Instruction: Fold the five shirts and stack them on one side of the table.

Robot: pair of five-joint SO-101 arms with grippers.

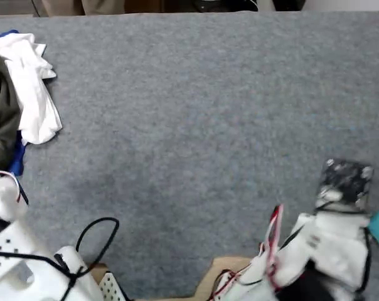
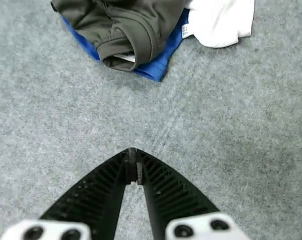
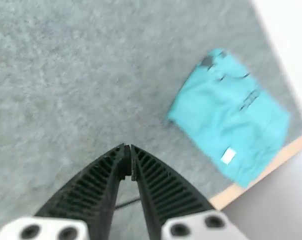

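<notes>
Left claw (image 2: 132,169) closed, empty, shirt pile (image 2: 123,27) beyond, right claw (image 3: 127,161) closed, empty, teal shirt (image 3: 231,120) nearby

We see grey felt table (image 1: 196,106), unfolded heap at its left edge, white shirt (image 1: 32,88) beside dark olive shirt (image 1: 1,113), blue shirt (image 2: 156,67) underneath, folded teal shirt (image 3: 230,117) flat near right edge

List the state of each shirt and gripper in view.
white shirt: crumpled, unfolded.
olive shirt: bunched up, unfolded.
blue shirt: mostly hidden under the olive shirt.
teal shirt: folded, lying flat.
left gripper: shut, empty.
right gripper: shut, empty.
</notes>
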